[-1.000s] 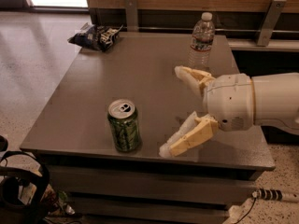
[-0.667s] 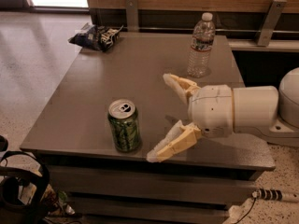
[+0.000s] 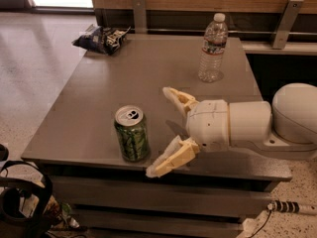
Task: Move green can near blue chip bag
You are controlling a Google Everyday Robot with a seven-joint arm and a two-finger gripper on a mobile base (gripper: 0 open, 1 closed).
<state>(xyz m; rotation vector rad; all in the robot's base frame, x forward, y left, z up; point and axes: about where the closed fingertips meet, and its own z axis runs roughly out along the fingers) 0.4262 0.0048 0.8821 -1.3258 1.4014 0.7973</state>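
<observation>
The green can [image 3: 131, 134] stands upright near the front edge of the grey table [image 3: 124, 78], silver pull-tab top showing. The blue chip bag [image 3: 101, 37] lies at the table's far left corner, dark blue and wrinkled. My gripper [image 3: 161, 130] reaches in from the right, just right of the can, with its two cream fingers spread wide and nothing between them. One fingertip [image 3: 171, 94] points over the table behind the can; the other [image 3: 154, 170] hangs at the front edge. The can is not touched.
A clear plastic water bottle [image 3: 212, 47] with a white cap stands at the table's back right. A wooden wall and metal brackets run behind the table. A dark bag and cables [image 3: 20, 202] lie on the floor at the lower left.
My gripper has moved left towards the green can, fingers still spread. The can, bag and bottle have not moved.
</observation>
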